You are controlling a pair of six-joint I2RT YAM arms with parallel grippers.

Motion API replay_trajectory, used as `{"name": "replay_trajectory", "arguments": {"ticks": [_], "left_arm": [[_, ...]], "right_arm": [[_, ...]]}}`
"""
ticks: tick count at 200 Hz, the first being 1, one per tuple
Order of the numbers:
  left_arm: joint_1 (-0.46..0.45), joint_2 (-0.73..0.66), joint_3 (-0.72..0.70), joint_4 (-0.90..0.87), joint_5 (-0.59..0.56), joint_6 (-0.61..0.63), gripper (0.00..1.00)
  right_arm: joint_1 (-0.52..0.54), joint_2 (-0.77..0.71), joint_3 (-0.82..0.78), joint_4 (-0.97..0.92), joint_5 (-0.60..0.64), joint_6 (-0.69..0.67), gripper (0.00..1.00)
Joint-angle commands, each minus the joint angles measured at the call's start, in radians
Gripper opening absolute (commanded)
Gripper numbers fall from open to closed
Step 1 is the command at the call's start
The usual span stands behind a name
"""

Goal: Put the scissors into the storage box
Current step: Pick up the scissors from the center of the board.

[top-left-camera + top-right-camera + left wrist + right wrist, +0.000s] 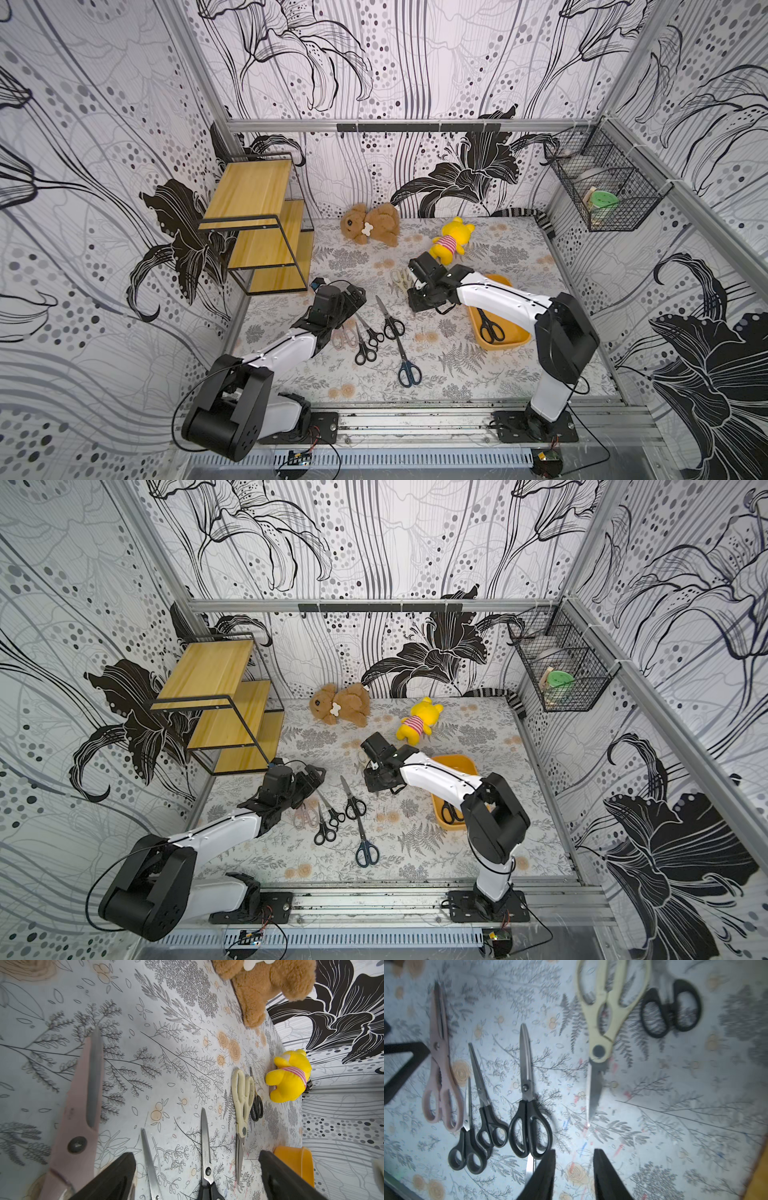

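Note:
Several scissors lie on the patterned table: a pale pink pair, black pairs and a dark blue pair. Farther back are cream shears with a small black pair beside them. One black pair lies inside the orange-yellow storage box at the right. My left gripper is open wide, low over the blades next to the pink pair. My right gripper is closing between the black pairs and the cream shears, with only bare table between its fingers.
A brown teddy bear and a yellow plush toy lie at the back of the table. A wooden shelf with a black frame stands at the back left. A black wire basket hangs on the right wall.

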Motion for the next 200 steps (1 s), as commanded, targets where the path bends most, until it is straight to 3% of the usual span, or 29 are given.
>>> {"name": "replay_trajectory", "arguments": {"ticks": [1,84,200], "left_arm": [[0.018,-0.024,-0.016,-0.018,-0.004,0.034,0.97],[0.024,-0.034,-0.022,-0.014,-0.003,0.021,0.97],[0.026,-0.064,-0.031,-0.026,-0.013,0.029,0.97]], "right_arm": [[0.053,0.051,0.058,-0.026,-0.006,-0.058,0.35],[0.114,0.173,0.083,-0.039,0.049,-0.074,0.32],[0.116,0.206,0.05,-0.038,0.11,-0.068,0.3]]}}
